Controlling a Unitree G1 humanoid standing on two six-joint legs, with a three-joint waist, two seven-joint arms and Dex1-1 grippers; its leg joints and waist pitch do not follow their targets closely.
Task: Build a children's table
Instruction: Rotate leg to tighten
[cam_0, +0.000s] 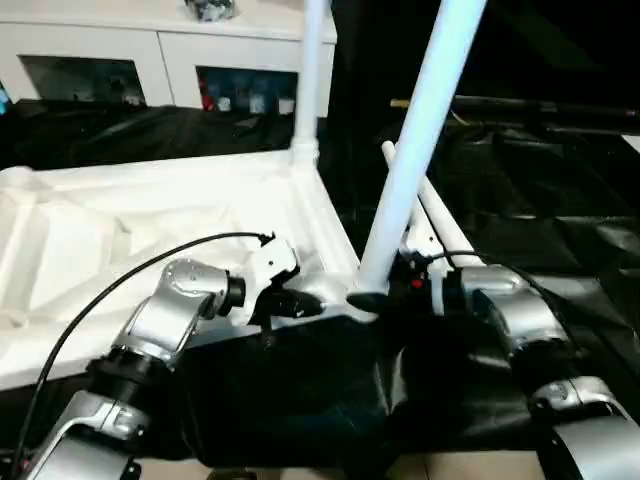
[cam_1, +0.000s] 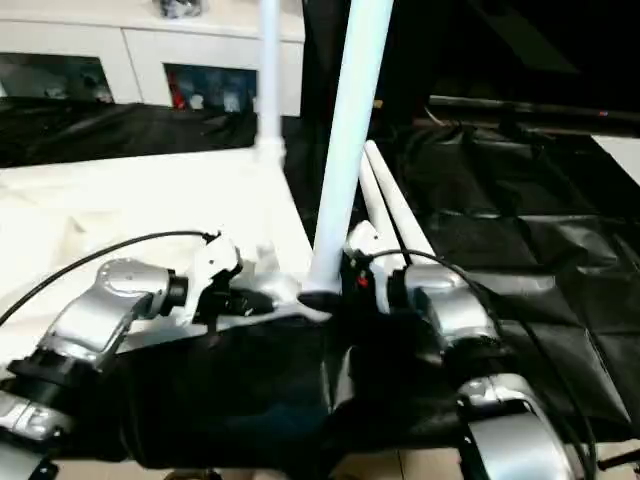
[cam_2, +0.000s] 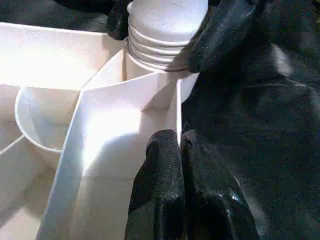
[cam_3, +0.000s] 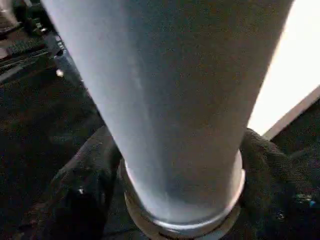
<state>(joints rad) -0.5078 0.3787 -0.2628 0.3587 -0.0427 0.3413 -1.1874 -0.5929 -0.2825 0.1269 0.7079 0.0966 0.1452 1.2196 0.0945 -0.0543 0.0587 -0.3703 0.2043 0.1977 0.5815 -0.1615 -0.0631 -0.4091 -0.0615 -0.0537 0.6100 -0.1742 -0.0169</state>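
Nearest the robot, the white plastic tabletop lies upside down on black sheeting, its ribbed underside up. The left gripper, forearm bent inward, pinches the tabletop's thin rim wall between nearly closed black fingers. At the near corner socket, a long white tapered leg stands tilted, its threaded end at the socket; the right gripper clasps its base. Two spare white legs lie just behind. Farther off, another leg stands upright in the far corner.
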